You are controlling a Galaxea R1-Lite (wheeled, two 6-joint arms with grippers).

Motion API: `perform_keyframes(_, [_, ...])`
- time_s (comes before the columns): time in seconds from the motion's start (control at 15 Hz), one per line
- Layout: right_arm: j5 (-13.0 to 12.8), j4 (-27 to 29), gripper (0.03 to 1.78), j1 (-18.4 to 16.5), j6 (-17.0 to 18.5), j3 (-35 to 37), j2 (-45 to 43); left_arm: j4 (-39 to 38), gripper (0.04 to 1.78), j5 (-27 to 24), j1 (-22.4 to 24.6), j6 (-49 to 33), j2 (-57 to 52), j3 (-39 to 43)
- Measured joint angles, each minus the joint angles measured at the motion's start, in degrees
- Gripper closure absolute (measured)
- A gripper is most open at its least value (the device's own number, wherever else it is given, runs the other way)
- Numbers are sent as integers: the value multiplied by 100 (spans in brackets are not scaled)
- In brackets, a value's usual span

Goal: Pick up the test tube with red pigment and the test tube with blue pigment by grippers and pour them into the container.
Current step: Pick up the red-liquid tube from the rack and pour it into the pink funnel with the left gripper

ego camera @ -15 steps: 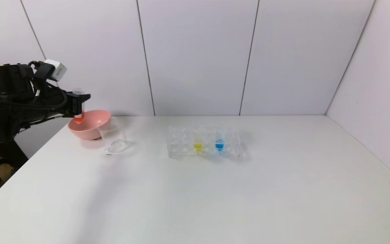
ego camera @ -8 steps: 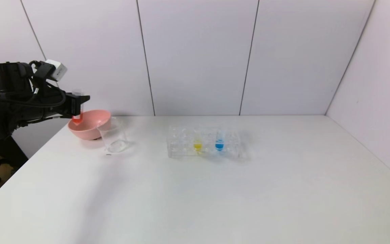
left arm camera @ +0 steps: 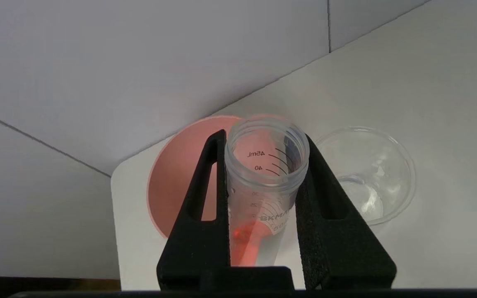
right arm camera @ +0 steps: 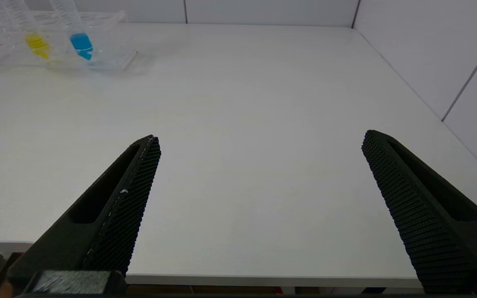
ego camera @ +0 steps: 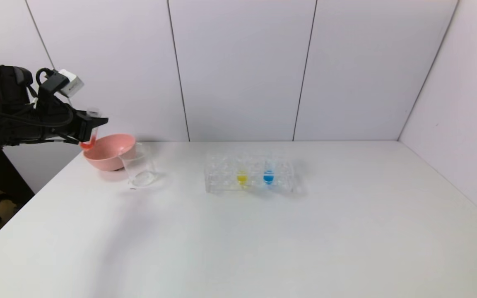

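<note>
We see the left gripper (ego camera: 90,125) clamped on the test tube with red pigment (ego camera: 90,132), tilted above the pink bowl (ego camera: 112,154) beside the container (ego camera: 138,164). The right gripper (right arm camera: 259,142) hangs spread wide and empty, while the test tube with blue pigment (ego camera: 268,173) stands in the rack (ego camera: 222,176).

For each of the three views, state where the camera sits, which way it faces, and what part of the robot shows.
Head view: high on the robot, looking forward and down over the white table; left arm shows.
Left wrist view: behind the left tool, which clamps the clear tube with red liquid above the pink bowl and clear glass beaker.
Right wrist view: at the table's near edge, facing across it; open right tool shows.
Shared: head and right wrist views both show the clear tube with blue liquid.
</note>
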Motion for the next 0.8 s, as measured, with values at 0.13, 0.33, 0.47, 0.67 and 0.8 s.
perform_keyframes(0.13, [0, 0, 4, 0, -2, 0, 0, 356, 135, -301, 61, 291, 37, -265])
perform_keyframes(0.33, [0, 0, 4, -2, 0, 0, 0, 789, 135, -417, 102, 622, 89, -571])
perform_keyframes(0.47, [-5, 0, 4, 0, -2, 0, 0, 1219, 135, -664, 135, 1023, 144, -885])
perform_keyframes(0.67, [0, 0, 4, 0, 0, 0, 0, 1986, 135, -1068, 149, 1629, 286, -1480])
perform_keyframes(0.8, [-2, 0, 4, 0, -2, 0, 0, 2640, 135, -1112, 160, 2099, 375, -1858])
